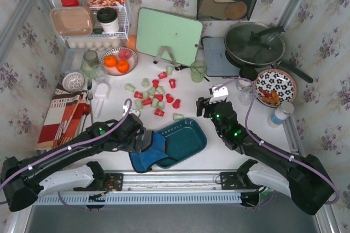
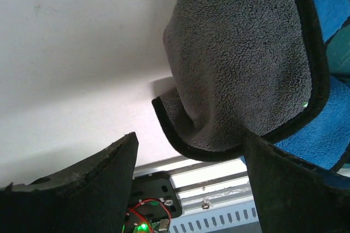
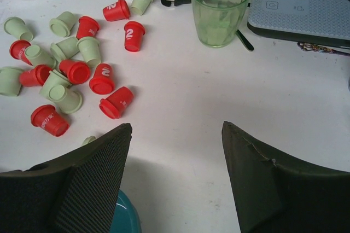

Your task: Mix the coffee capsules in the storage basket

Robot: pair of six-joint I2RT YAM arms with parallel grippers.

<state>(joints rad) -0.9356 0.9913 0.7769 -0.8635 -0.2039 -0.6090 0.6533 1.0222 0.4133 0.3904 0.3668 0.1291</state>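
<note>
Risk: red and pale-green tapered coffee capsules (image 3: pixel 75 71) may scatter | cause: nudge from spread, empty right fingers (image 3: pixel 82 189) | left fingers (image 2: pixel 82 184): spread, empty

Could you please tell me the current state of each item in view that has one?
storage basket: upright, no capsules inside, cloth draped over one end.
coffee capsules: scattered on the table, several tipped over.
left gripper: open, by the cloth.
right gripper: open, empty.
green glass cup: upright.
</note>
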